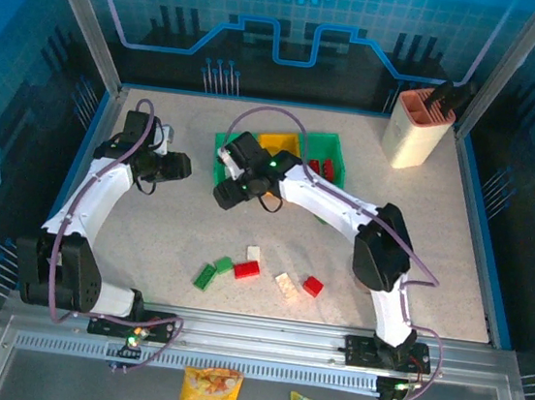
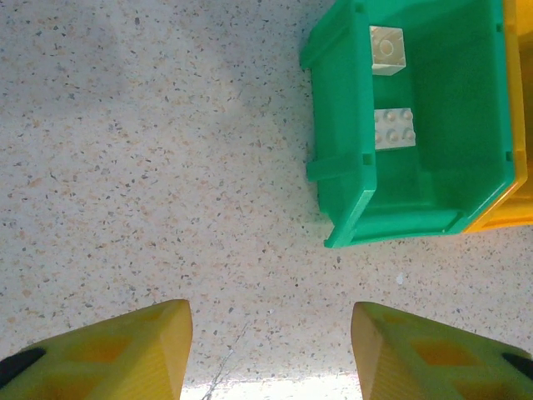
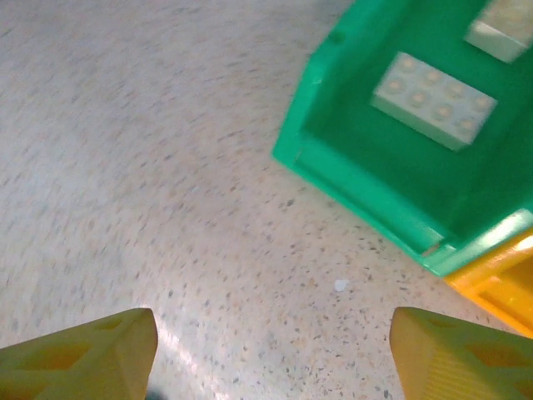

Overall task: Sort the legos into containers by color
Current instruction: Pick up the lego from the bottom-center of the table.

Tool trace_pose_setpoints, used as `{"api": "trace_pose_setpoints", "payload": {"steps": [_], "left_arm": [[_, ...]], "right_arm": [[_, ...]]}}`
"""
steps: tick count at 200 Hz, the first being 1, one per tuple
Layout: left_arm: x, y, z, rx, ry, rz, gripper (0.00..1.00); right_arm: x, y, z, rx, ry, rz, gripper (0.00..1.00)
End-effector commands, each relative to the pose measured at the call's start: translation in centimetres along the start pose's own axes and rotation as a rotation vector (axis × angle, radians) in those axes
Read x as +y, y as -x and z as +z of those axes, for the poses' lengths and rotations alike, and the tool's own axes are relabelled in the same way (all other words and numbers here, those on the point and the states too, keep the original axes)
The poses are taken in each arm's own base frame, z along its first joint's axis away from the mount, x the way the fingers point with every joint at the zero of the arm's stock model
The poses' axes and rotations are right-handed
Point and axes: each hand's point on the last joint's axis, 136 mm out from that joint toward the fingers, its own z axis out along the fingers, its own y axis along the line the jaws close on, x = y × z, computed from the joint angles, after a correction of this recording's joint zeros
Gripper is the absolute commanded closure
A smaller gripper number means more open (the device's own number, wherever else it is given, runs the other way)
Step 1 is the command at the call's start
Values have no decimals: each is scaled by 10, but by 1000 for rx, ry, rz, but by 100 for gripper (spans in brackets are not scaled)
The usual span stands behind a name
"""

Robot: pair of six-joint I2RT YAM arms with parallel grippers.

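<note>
Three containers stand in a row at the back middle: a green bin [image 1: 224, 142], a yellow-orange bin [image 1: 280, 143] and a second green bin [image 1: 339, 158] holding red legos [image 1: 322, 168]. The left wrist view shows two cream legos [image 2: 394, 129] in the left green bin [image 2: 346, 158]. Both also show in the right wrist view, one a long cream brick [image 3: 433, 98]. Loose legos lie near the front: green [image 1: 204, 276], red [image 1: 246, 269], cream [image 1: 286, 284] and red [image 1: 313, 286]. My left gripper [image 1: 176, 165] [image 2: 271, 350] hovers open over bare table, left of the bins. My right gripper [image 1: 226, 193] [image 3: 275, 350] hangs open and empty just in front of the left green bin [image 3: 350, 183].
A tall cream holder with a pink rim [image 1: 416, 130] stands at the back right. Blue walls and a metal frame enclose the speckled table [image 1: 165, 236]. The right arm's forearm [image 1: 326, 202] reaches across in front of the bins. Two snack bags [image 1: 209, 396] lie below the front rail.
</note>
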Motion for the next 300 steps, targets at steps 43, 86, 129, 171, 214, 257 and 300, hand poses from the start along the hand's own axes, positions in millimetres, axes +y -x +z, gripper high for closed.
{"api": "trace_pose_setpoints", "payload": {"steps": [43, 86, 129, 171, 214, 257, 300], "left_arm": [[-1, 3, -2, -7, -19, -5, 46], [-1, 2, -2, -9, -15, -3, 46], [0, 3, -2, -12, -11, -2, 46], [1, 3, -3, -12, -6, -2, 46], [0, 3, -2, -10, -14, -4, 46], [-1, 3, -3, -12, -15, -2, 46], [-1, 3, -4, -13, -18, -3, 46]], "right_arm": [[65, -42, -48, -114, 421, -667, 26], [81, -64, -55, -101, 537, -904, 25], [103, -89, -38, -54, 541, -1191, 24], [123, -110, -14, 79, 597, -1297, 26], [149, -125, 6, 112, 630, -1362, 27], [162, -132, 28, 125, 638, -1375, 29], [173, -131, 47, 126, 644, -1396, 30]]}}
